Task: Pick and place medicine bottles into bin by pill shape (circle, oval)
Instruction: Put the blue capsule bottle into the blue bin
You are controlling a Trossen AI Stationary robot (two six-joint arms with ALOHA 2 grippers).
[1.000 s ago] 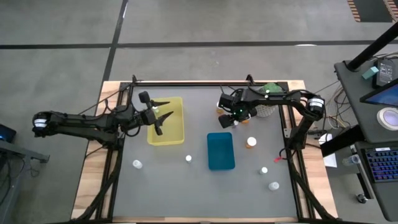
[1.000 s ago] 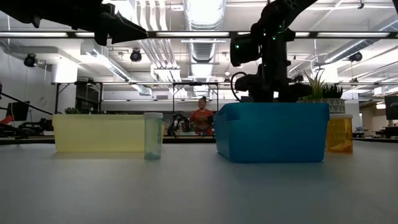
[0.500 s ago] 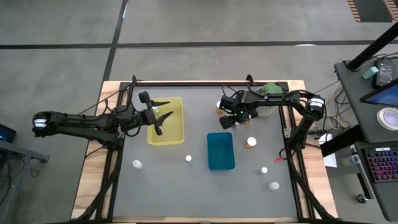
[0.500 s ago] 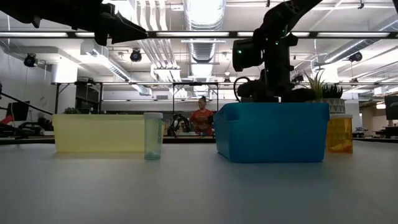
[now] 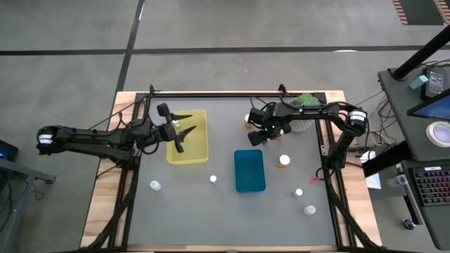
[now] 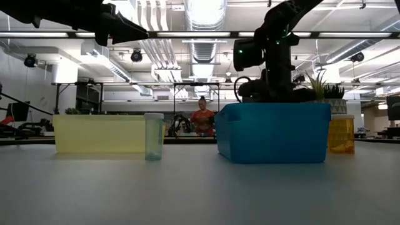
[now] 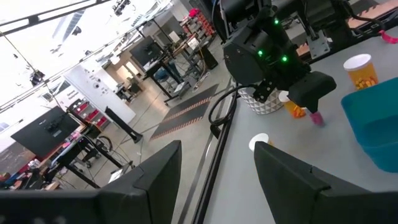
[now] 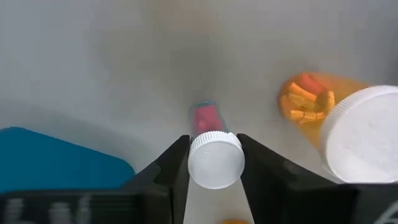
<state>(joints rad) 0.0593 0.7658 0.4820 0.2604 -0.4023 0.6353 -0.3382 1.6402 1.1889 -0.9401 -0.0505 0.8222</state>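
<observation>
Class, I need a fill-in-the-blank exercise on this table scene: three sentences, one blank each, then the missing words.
1. The left gripper hovers with fingers spread over the ____ bin.
2. In the right wrist view, the right gripper has a small bottle with a ____ cap between its fingers.
3. Beside that small bottle stands an orange bottle holding ____ pills.

Missing words: yellow; white; orange

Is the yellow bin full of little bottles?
No, in the high view the yellow bin shows only one small bottle inside, with the left hand hovering open above it.
</observation>
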